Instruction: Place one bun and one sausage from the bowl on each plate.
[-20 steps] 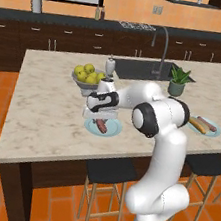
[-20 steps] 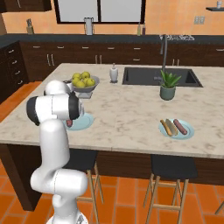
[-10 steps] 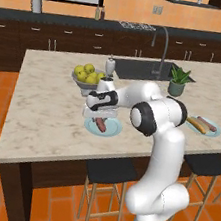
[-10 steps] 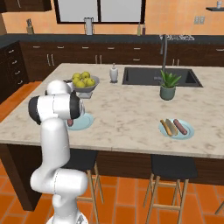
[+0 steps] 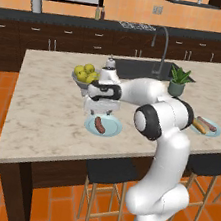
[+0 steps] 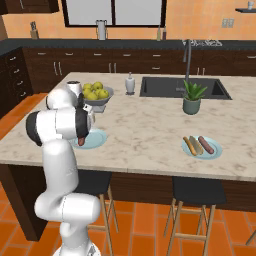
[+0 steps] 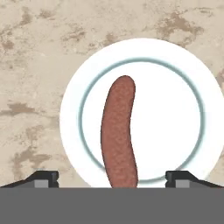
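A white plate with a blue ring (image 7: 144, 61) (image 5: 110, 128) (image 6: 98, 137) lies on the marble island. One brown sausage (image 7: 118, 131) (image 5: 98, 125) (image 6: 81, 142) rests on it, off to one side. My gripper (image 7: 111, 178) (image 5: 101, 113) hovers just above this plate, open, its fingertips (image 7: 43, 177) spread wide on either side of the sausage's near end without touching it. A second plate (image 5: 214, 132) (image 6: 214, 152) at the island's right end carries a tan bun (image 6: 190, 145) and a sausage (image 6: 206, 144). The bowl is out of view.
A grey footed bowl of yellow-green fruit (image 5: 84, 74) (image 6: 96, 92) stands just behind the hand. A soap bottle (image 6: 130, 83), the sink (image 6: 180, 87) and a potted plant (image 5: 179, 81) (image 6: 193, 97) lie further back. Stools stand under the island's front edge.
The jaws have spread wide apart over the plate, and the sausage now lies free on it. The arm has lifted the hand.
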